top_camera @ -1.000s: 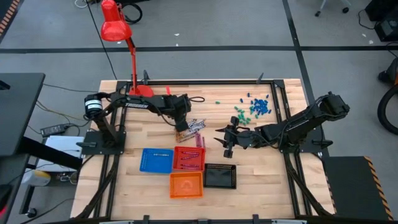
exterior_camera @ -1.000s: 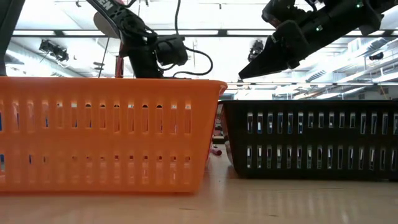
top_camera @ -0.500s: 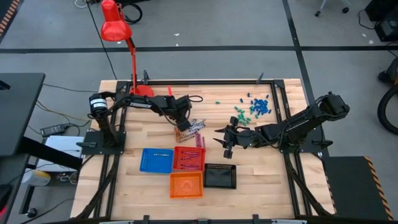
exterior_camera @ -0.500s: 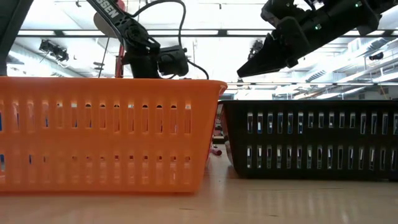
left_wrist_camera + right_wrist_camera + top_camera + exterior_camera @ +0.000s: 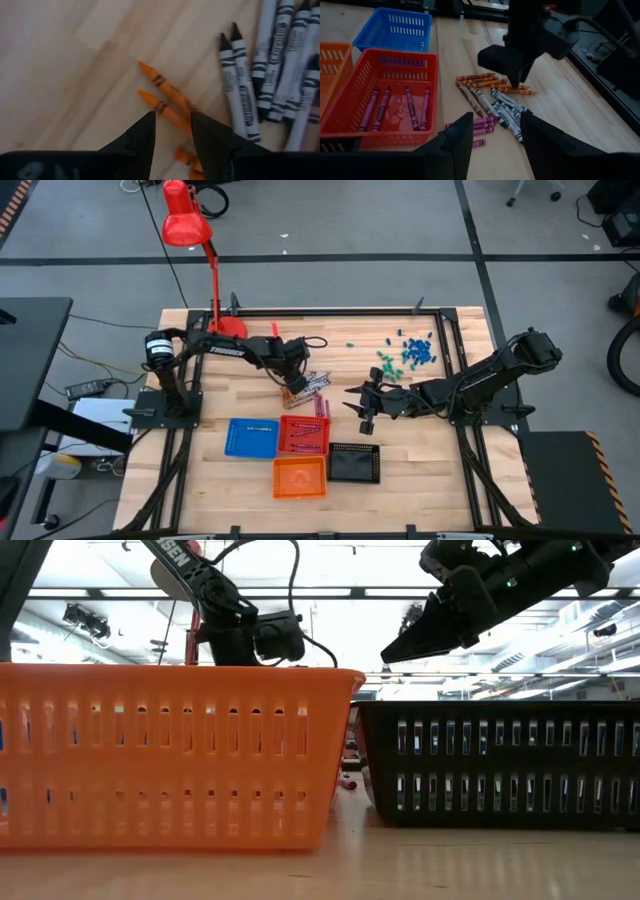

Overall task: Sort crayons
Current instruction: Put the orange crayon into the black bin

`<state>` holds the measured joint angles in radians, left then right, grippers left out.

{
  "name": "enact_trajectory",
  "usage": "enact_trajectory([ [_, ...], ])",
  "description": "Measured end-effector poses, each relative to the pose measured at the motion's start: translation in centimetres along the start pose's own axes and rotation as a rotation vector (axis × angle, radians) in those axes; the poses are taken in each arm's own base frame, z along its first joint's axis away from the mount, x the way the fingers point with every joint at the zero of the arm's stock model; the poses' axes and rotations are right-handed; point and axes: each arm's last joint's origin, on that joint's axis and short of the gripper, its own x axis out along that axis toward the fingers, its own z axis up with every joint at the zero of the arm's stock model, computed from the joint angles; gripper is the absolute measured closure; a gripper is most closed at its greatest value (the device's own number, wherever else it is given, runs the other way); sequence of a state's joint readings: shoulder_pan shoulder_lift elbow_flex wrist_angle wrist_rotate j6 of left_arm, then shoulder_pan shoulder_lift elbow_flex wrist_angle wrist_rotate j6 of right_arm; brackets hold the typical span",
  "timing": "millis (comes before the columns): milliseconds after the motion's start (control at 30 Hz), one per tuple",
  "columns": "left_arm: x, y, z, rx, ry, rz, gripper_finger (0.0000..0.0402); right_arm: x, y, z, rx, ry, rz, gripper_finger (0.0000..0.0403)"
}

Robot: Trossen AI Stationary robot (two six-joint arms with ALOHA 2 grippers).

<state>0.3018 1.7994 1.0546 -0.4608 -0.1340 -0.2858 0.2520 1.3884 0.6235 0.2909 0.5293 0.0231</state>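
Loose crayons lie in a pile [image 5: 312, 385] at mid-table: orange ones [image 5: 487, 80], grey ones [image 5: 506, 109] and magenta ones [image 5: 476, 125]. Several magenta crayons [image 5: 395, 107] lie in the red basket [image 5: 303, 433]. My left gripper [image 5: 291, 390] points steeply down over the pile's orange side, open, with its fingertips [image 5: 172, 127] low on either side of an orange crayon [image 5: 162, 106]. My right gripper [image 5: 362, 408] hovers open to the right of the pile, and its fingers [image 5: 495, 145] hold nothing. My left gripper comes at the orange crayons from above, one finger [image 5: 145, 132] on each side of one crayon's shaft [image 5: 175, 117], lying across it. I cannot tell whether the fingers touch it. The crayon lies flat on the table.
A blue basket [image 5: 250, 436] stands left of the red one. An orange basket [image 5: 300, 477] and a black basket [image 5: 354, 463] stand nearer the front edge. Small green and blue bits [image 5: 410, 352] lie scattered at the far right. A red lamp [image 5: 185, 225] stands at the far left.
My left gripper has rolled about the line it points along while staying over the orange crayons. The crayons have not moved.
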Motion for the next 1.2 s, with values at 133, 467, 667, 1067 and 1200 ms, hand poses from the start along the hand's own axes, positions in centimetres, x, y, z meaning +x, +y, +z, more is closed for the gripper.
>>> enact_trajectory([
  [133,1.1,-0.4,-0.3,0.011,0.035,0.005,0.0264,0.0,0.0,0.0,0.0,0.0,0.002,0.0235],
  [467,1.5,-0.4,-0.5,0.067,0.058,0.006,0.0271,0.0,0.1,0.0,-0.001,-0.001,0.012,0.0235],
  [667,1.6,-0.4,-0.6,0.089,0.065,0.001,0.0321,0.0,0.1,0.0,-0.004,0.0,0.012,0.0235],
  [1067,1.4,-0.7,-0.8,0.126,0.07,-0.015,0.0371,0.0,0.1,0.0,-0.005,0.0,0.026,0.0235],
  [1200,0.3,-0.6,-0.8,0.131,0.059,-0.028,0.0364,0.0,0.1,0.0,-0.003,0.001,0.027,0.0235],
])
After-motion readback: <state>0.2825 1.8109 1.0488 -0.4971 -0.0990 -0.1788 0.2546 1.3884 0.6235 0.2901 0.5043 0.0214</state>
